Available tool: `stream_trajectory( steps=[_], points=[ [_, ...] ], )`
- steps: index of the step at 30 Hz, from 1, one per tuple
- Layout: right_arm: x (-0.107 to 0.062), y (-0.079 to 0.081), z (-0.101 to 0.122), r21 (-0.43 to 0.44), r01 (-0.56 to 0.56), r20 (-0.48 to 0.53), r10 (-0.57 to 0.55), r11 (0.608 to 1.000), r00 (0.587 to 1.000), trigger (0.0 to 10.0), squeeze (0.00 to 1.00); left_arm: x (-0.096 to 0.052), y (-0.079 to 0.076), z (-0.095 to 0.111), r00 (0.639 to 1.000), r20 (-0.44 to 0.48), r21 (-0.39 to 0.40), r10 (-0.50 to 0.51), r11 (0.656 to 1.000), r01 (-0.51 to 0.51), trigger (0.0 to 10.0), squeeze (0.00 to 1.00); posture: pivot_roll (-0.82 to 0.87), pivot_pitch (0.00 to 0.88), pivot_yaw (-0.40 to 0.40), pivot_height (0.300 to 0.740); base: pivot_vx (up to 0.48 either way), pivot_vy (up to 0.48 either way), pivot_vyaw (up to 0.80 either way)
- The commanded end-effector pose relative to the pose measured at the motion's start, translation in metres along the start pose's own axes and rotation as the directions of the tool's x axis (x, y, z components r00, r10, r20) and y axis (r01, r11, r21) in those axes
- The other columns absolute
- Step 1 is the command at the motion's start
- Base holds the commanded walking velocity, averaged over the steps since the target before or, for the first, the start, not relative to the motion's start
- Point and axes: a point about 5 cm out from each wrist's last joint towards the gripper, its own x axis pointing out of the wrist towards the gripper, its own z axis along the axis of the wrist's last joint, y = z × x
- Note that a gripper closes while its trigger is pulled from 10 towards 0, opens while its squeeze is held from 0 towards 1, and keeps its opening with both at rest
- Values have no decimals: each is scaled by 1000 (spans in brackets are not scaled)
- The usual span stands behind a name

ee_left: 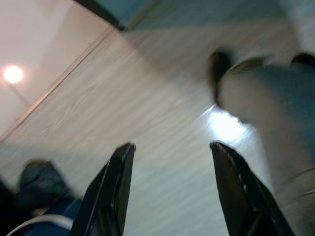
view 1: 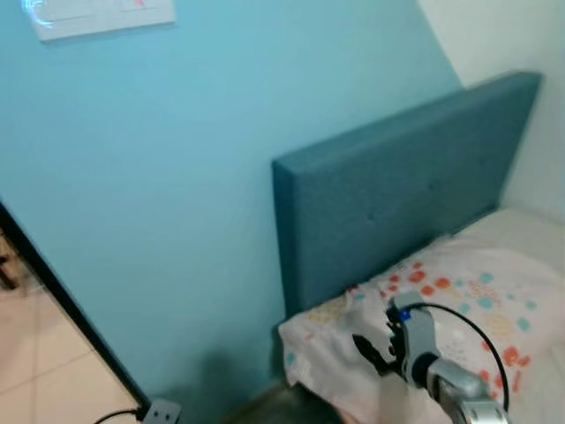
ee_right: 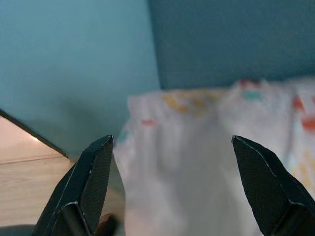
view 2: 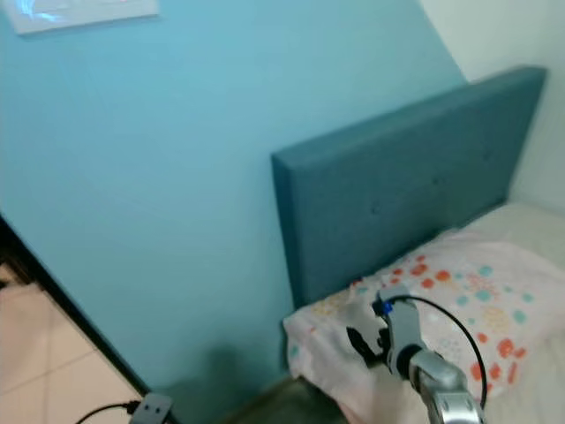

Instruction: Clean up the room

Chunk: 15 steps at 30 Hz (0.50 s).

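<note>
Bedroom corner with a light blue wall (view 1: 203, 177) and a darker blue padded headboard (view 1: 406, 177) standing against it. Bed (view 1: 538, 389) below the headboard carries a white pillow (view 1: 468, 300) with orange, teal and yellow spots, lying at the head end, touching the headboard. Right gripper (ee_right: 172, 187) hovers just before the pillow's corner at the bed's outer edge, its two black fingers (ee_right: 88, 182) spread wide apart and holding nothing. Left gripper (ee_left: 170, 187) hangs over pale wood-look floor (ee_left: 147, 98), its fingers also released and empty. A white picture or board hangs high on the wall.
</note>
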Motion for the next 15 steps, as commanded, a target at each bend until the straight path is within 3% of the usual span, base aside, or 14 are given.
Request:
stream_trajectory(
  steps=[1, 6, 9, 12, 15],
  points=[
    [3, 6, 4, 3, -32, 3, 32, 999, 999, 10000, 0, -1, 6, 2, 1000, 9, 19, 6, 1000, -7, 10000, 0, -78, 0, 53, 740, 0, 0, 781],
    [2, 6, 5, -5, -50, -21, 49, 999, 999, 10000, 0, -1, 7, 1, 1000, 6, 20, 4, 1000, -4, 10000, 0, -78, 0, 51, 740, 0, 0, 781],
    [-1, 5, 1, -83, -58, -106, 49, 995, 993, 10000, 0, -1, 6, 1, 1000, 0, 39, -7, 999, 7, 10000, 0, -78, 0, 51, 740, 0, 0, 790],
    [-2, 3, 1, -92, -54, -116, 43, 994, 992, 10000, 0, -1, 4, 2, 1000, -1, 47, -14, 999, 14, 10000, 0, -85, 0, 54, 740, 0, 0, 794],
    [-3, 1, 8, -96, -41, -93, 32, 995, 995, 10000, 0, -1, 3, 2, 1000, -7, 47, -18, 999, 18, 10000, 0, -83, 0, 51, 740, 0, -349, 694]
  ],
)
